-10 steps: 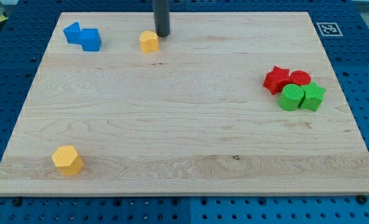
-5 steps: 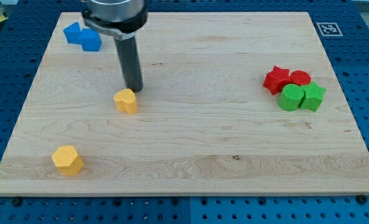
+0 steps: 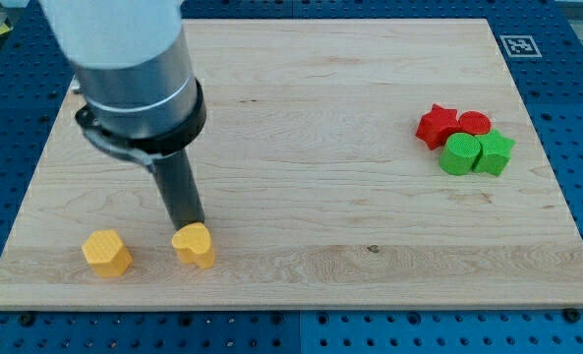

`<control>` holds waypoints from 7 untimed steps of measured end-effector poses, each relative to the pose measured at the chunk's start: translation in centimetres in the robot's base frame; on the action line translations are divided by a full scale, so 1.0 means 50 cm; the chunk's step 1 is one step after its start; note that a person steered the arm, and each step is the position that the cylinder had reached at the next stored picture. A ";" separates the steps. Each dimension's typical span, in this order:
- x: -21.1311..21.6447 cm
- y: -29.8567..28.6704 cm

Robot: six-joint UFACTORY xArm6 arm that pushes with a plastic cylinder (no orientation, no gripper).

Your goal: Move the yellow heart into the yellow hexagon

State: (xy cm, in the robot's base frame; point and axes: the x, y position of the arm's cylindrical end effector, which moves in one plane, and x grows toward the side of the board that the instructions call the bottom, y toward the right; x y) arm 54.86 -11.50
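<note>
The yellow heart (image 3: 194,246) lies near the view's bottom left of the wooden board (image 3: 350,226). My tip (image 3: 189,227) touches its upper edge, just above it. The yellow hexagon (image 3: 107,253) lies to the heart's left, a short gap apart from it. The arm's grey body (image 3: 129,69) fills the view's upper left and hides the board behind it.
A red star (image 3: 436,126) and a red cylinder (image 3: 475,124) sit at the view's right, with a green cylinder (image 3: 459,154) and a green star just below them. The blue blocks are hidden behind the arm.
My tip has pushed the yellow heart from the view's top towards the bottom left, close to the yellow hexagon. The arm now covers the blue blocks.
</note>
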 end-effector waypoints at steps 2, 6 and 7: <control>-0.033 0.105; 0.059 -0.004; 0.050 -0.012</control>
